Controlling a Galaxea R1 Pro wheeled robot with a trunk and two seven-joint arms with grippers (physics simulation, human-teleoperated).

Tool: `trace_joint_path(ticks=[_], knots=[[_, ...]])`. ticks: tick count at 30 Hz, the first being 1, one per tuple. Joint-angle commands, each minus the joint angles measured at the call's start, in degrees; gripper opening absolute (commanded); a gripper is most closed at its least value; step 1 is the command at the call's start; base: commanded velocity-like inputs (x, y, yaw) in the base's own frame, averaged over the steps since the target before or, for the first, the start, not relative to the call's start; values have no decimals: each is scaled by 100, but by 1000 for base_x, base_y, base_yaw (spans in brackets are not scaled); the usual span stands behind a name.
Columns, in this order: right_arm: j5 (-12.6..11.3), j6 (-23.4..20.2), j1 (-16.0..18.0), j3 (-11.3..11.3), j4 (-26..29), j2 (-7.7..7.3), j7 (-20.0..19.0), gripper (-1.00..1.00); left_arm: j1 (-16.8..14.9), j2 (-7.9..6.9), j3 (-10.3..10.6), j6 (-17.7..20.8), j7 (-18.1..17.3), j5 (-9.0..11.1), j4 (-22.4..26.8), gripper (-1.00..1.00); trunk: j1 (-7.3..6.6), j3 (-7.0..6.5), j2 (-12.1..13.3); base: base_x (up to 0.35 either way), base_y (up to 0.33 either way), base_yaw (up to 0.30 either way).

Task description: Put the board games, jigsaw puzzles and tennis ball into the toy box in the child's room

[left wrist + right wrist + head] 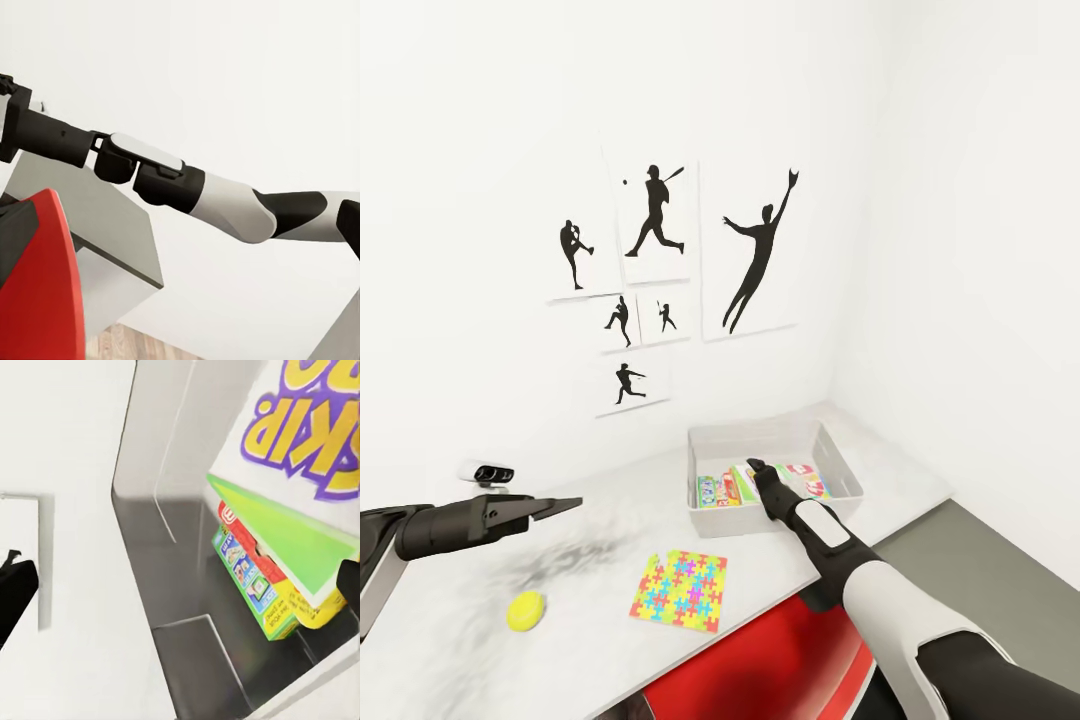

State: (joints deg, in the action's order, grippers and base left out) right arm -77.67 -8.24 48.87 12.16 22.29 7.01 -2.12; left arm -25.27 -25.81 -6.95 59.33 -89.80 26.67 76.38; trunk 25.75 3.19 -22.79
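The grey toy box stands at the far right of the pale table. Several board games lean inside it. My right gripper reaches into the box and is open. In the right wrist view its fingers sit at the picture's edges, beside a game with yellow letters. A jigsaw puzzle lies flat near the table's front edge. The tennis ball rests to its left. My left gripper hovers open above the table, above the ball in the head view, holding nothing.
The table fills a corner, with white walls behind and to the right. Baseball silhouette posters hang above it. A small white device sits on my left gripper's wrist. A red object stands below the table's front edge, under my right arm.
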Motion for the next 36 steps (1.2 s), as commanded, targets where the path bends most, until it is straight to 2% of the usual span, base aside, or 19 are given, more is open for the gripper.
trace_joint_path(ticks=[1,6,20,22,25,26,29,33,36], knots=[[-29,0,6,35,73,-21,-29,100,-4,-2,-1,63,-20,-2,4,100,4,13,-13,0,0,0],[-16,-120,-25,65,666,-187,-66,100,-4,-5,-8,67,-20,-1,8,100,4,13,-13,0,0,0],[2,-522,-130,65,969,-234,-78,100,-4,-6,48,67,-20,-12,8,100,4,13,-13,0,0,0],[5,-772,-178,66,1309,-274,-76,100,-4,-5,51,67,-20,-18,8,100,4,13,-13,-116,20,0],[12,-946,-477,66,2099,-328,-42,100,-4,-5,53,67,-20,-20,14,100,4,13,-13,-194,73,0],[12,-958,-521,66,2214,-343,-37,100,-4,-4,53,67,-20,-21,14,100,4,13,-13,-115,51,0],[13,-1135,-739,73,2827,-482,-16,100,-4,-3,53,67,-20,-24,15,100,4,13,-13,-50,22,0],[19,-1436,-894,64,3230,-556,-10,100,-4,-3,53,67,-20,-24,17,100,4,13,-13,-12,5,0],[22,-1612,-985,68,3453,-665,-5,100,-4,-3,53,67,-20,-22,17,100,4,13,-13,-3,1,0]])
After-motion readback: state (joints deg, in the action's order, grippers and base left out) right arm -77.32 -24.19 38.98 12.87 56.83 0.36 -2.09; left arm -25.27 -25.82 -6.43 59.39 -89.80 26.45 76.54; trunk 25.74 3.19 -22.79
